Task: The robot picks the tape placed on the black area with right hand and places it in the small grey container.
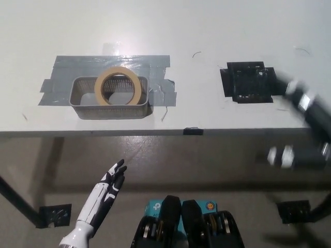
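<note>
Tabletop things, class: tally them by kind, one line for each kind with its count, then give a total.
Tape roll: 1
Small grey container: 1
Black area: 1
Grey taped patch: 1
Total: 4

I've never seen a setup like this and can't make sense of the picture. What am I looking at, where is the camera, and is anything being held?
The camera sits on a humanoid robot's head, looking steeply down at a white table. On it a small grey container sits on a patch of grey tape, and a roll of tape rests in the container, leaning on its rim. To the right is a black area with nothing on it. The white left hand hangs open below the table edge, holding nothing. The blurred black right arm is at the right edge; its hand is too blurred to judge.
</note>
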`<state>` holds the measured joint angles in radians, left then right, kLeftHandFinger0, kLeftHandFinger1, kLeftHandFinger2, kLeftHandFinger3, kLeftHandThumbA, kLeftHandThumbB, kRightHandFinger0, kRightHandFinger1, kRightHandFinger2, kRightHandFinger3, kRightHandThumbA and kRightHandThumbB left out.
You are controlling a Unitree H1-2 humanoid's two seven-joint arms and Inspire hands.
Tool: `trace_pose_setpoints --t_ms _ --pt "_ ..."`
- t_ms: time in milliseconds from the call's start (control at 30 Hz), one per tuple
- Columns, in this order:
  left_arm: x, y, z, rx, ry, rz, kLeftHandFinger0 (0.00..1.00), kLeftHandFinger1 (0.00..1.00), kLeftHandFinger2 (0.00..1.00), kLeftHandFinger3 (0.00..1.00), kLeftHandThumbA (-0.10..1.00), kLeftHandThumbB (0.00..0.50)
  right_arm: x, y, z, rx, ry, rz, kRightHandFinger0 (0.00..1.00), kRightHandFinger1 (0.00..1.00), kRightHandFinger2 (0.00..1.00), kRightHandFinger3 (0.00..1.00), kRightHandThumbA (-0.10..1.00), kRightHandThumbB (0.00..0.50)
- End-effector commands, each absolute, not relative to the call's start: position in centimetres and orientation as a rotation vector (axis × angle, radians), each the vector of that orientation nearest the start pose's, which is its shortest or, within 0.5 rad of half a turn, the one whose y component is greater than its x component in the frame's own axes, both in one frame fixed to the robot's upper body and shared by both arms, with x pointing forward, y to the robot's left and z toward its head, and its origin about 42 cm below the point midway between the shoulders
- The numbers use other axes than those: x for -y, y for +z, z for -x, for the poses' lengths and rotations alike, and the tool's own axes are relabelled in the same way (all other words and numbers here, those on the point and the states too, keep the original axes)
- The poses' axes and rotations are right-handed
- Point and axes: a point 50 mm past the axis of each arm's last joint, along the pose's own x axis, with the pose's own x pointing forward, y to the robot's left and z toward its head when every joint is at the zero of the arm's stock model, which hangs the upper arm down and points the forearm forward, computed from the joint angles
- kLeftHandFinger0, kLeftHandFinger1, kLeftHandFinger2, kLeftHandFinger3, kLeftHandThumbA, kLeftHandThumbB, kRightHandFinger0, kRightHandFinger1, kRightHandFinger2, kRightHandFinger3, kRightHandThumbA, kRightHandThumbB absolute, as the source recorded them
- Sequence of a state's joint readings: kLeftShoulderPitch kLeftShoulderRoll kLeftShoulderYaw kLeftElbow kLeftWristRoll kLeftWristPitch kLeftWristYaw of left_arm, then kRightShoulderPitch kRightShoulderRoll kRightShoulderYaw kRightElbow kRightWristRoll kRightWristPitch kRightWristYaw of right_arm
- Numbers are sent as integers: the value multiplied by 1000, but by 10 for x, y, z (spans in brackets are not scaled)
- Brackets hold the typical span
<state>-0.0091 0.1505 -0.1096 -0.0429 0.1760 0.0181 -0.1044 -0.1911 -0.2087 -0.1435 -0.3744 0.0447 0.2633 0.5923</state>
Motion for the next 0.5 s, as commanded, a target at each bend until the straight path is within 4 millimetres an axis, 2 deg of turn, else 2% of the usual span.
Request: trace_pose_setpoints --t_ms 0,100,133,167,200,300,467 --pt "-226 104 -276 71 -172 -300 1000 1000 1000 1000 1000 81 248 184 -289 237 429 45 1000 1000 1000 1000 1000 248" --pt "-226 103 -276 73 -172 -299 1000 1000 1000 1000 1000 80 247 183 -289 244 426 43 1000 1000 1000 1000 1000 246" --pt "-226 98 -266 53 -151 -265 1000 1000 1000 1000 1000 93 244 135 -295 99 382 76 1000 1000 1000 1000 1000 178" --pt "-226 97 -267 55 -149 -264 1000 1000 1000 1000 1000 93 246 129 -296 73 386 71 1000 1000 1000 1000 1000 165" --pt "-226 96 -268 59 -146 -261 1000 1000 1000 1000 1000 95 249 123 -297 52 386 71 1000 1000 1000 1000 1000 176" --pt "-227 95 -265 56 -136 -249 1000 1000 1000 1000 1000 90 253 115 -298 31 380 78 1000 1000 1000 1000 1000 211" --pt "-230 93 -260 41 -128 -254 1000 1000 1000 1000 1000 100 253 109 -295 17 393 88 1000 1000 1000 1000 1000 150"
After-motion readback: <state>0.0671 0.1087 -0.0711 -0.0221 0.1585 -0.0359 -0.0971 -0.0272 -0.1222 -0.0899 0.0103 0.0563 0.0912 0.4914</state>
